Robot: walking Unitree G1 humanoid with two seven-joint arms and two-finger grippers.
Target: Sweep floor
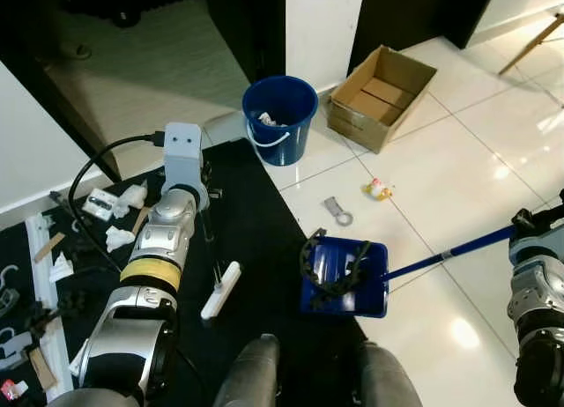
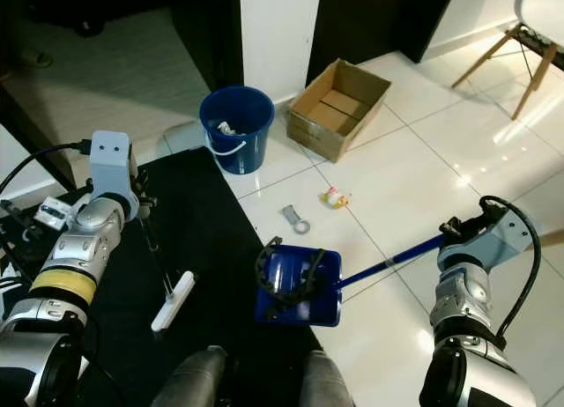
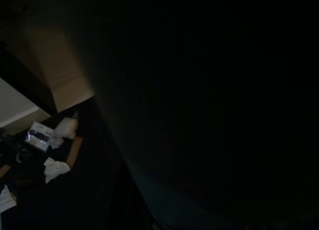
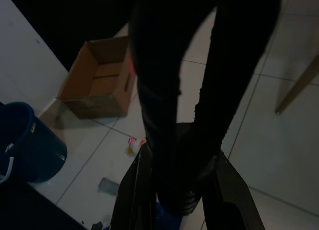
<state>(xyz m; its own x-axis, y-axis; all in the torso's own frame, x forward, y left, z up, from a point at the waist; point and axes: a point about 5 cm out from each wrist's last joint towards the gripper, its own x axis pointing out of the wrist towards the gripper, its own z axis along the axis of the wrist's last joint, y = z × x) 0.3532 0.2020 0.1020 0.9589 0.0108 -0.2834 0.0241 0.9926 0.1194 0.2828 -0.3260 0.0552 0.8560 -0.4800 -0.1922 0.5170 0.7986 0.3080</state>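
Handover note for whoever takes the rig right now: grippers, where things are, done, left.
Right gripper: shut on the blue dustpan handle.
Left gripper: near the white brush, whose thin handle runs up to it; grip not visible.
Dustpan sits on the tile at the black mat's edge, with a black coiled piece already in it.
Still on the tile: a grey metal piece and a small yellow-red item, both between the dustpan and the cardboard box.
Blue bucket holds some scraps.
Left: sweep those two in, then empty.

Open cardboard box (image 1: 382,95) beside blue bucket (image 1: 279,119)
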